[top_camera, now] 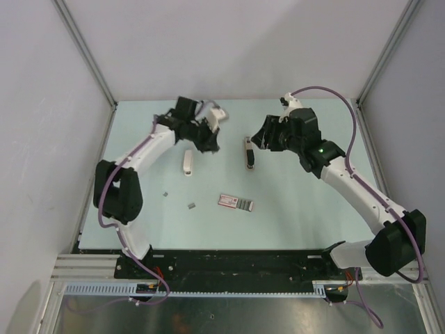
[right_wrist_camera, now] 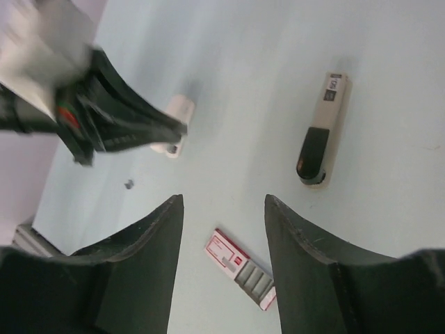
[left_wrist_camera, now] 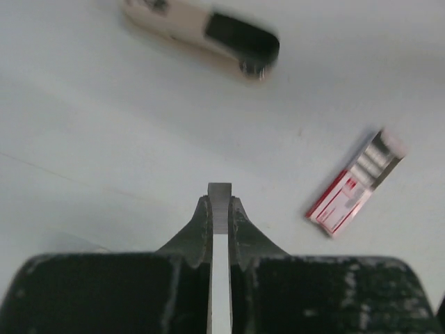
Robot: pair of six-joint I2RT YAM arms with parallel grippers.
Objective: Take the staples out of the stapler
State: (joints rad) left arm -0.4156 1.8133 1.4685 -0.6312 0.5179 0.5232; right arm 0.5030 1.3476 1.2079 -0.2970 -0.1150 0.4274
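Stapler [top_camera: 248,153] is lying flat on the pale green surface [top_camera: 292,229], a little beyond the middle, with its length running from far to near. It is showing a beige body with a dark end.

The left arm [top_camera: 139,156] and the right arm [top_camera: 361,191] are both reaching in over the far half of the surface, bending toward each other.

The right pincer [right_wrist_camera: 222,198] is hovering just beside the far end of the stapler with its fingers spread wide. It is pinching nothing, and the stapler is sitting outside the gap, up and to the right in the right wrist view.

The left pincer [left_wrist_camera: 220,202] is hanging near the middle with its fingers pressed together. It is pinching a thin grey strip [left_wrist_camera: 220,193] that is poking out past the fingertips. Whether that strip is made of staples, I cannot tell.

A pink-and-grey packet [top_camera: 236,202] is lying flat nearer the arm bases, well apart from the stapler. A white oblong piece [top_camera: 188,161] is resting just beside the left pincer, on its near side.

Two staples, tiny grey bits, are lying loose on the surface. One [top_camera: 191,205] is lying left of the packet and the other [top_camera: 166,194] farther left.
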